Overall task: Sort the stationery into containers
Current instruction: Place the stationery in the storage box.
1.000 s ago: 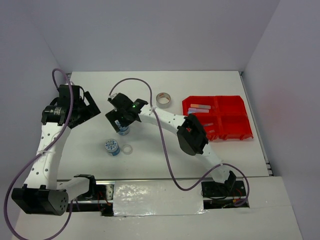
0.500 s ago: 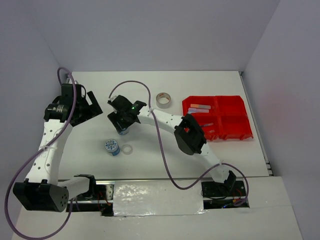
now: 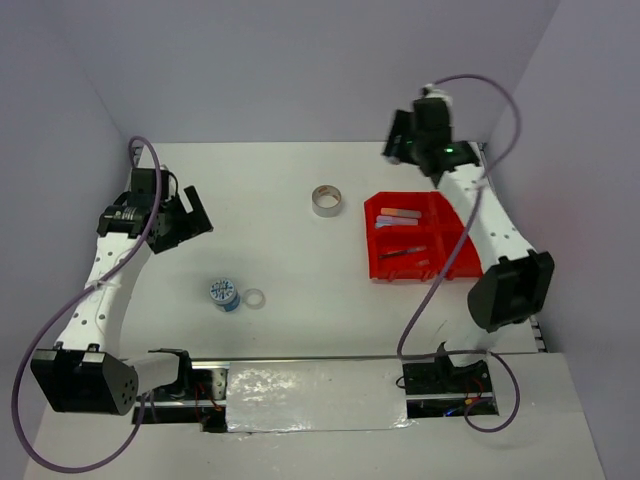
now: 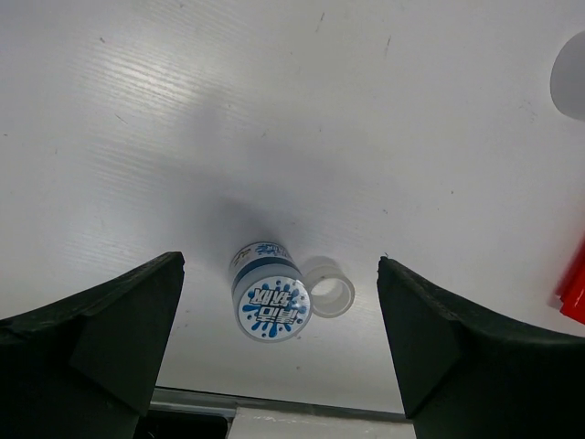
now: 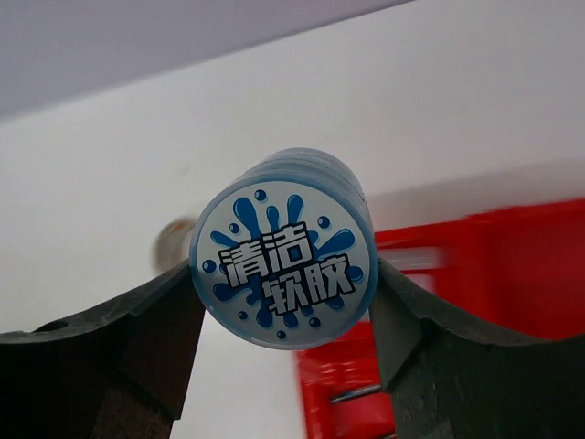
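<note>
Looking down on a white table (image 3: 320, 270) boxed in by pale lilac walls. Finding the right gripper (image 5: 285, 283) raised high near the table's far edge, beyond the far-left corner of the red bin tray (image 3: 372, 255). Clamping one blue-white patterned jar there, both fingers (image 5: 155, 338) pressing its sides and its printed round face facing the wrist camera. Seeing the tray's red, blurred, below and to the right of the held jar in that wrist view.

Noting the left gripper (image 4: 279, 265) hanging over the left part of the table, jaws spread wide and gripping nothing. Framing between its fingers the second patterned jar (image 4: 271, 302), standing on its flat end on the table, well apart from the tray. Spotting the small clear tape ring (image 4: 329, 290) lying flat just beside that jar on its right, seeming to touch it.

Picking out the grey tape roll (image 3: 325, 200) lying toward the far middle of the table, left of the tray and apart from it. Making out stubby markers (image 3: 398, 216) lying in the tray's far-left compartment and thin pens (image 3: 403, 252) in the near-left one. Losing the two right compartments largely behind the right arm (image 3: 480, 215).
</note>
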`<state>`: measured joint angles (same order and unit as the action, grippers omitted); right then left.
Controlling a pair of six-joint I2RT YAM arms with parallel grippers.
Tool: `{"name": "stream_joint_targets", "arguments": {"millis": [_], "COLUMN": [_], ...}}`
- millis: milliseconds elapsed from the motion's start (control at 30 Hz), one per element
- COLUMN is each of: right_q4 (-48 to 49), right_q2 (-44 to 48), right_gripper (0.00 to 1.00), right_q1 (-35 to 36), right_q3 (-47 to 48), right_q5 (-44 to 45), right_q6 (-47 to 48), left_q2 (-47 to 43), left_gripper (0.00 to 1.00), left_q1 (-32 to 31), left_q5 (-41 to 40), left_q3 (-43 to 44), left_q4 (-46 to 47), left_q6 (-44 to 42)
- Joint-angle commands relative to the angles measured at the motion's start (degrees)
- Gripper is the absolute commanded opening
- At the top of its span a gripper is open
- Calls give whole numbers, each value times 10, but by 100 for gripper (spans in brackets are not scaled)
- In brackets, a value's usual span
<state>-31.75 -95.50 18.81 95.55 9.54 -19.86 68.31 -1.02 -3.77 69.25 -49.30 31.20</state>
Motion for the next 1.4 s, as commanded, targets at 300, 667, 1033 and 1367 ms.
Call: {"name": "stream_joint_targets", "arguments": {"millis": [300, 667, 1033, 1367], "right_q4": [-126, -61, -2, -13], "right_q2": [-34, -41, -74, -94], "right_gripper": [0, 0, 15, 54], "right_q1": [-218, -248, -248, -248], "right_q3": [10, -83, -142, -131], "right_q5": [86, 58, 7, 21], "right_q6": [-57, -60, -79, -81], "left_q2": [7, 3, 15, 16], "left_gripper": [99, 99, 99, 99], "left_q1": [3, 2, 2, 2], "left_q5": [25, 25, 33, 33], "left_q3": [-15, -21, -15, -18], "left_q4": [21, 14, 16, 17], "left_q6": [-31, -44, -45, -47]}}
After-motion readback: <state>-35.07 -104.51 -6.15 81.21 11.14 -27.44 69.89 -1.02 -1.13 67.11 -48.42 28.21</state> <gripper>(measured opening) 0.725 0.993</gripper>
